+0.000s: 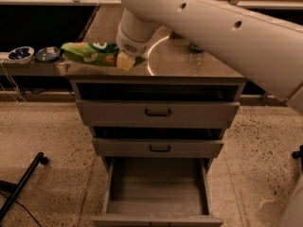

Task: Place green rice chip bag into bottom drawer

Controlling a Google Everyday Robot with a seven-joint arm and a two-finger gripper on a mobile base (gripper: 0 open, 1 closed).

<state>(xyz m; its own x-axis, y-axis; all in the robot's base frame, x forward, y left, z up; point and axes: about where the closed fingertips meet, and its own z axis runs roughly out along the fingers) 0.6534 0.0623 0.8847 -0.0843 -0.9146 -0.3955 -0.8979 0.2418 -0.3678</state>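
Note:
The green rice chip bag (92,54) is a light-green pouch held flat over the left front corner of the cabinet top (189,63), sticking out past its left edge. My gripper (126,59) is shut on the bag's right end, with a yellowish fingertip (125,61) showing against it. The bottom drawer (157,186) is pulled open below, a wide grey box with a bare floor. The white arm reaches in from the upper right and hides part of the cabinet top.
Two shallower drawers with black handles (157,112) sit above the open one, both slightly ajar. Two small bowls (21,53) stand on a low shelf at the left. A black leg (21,183) lies on the speckled floor at lower left.

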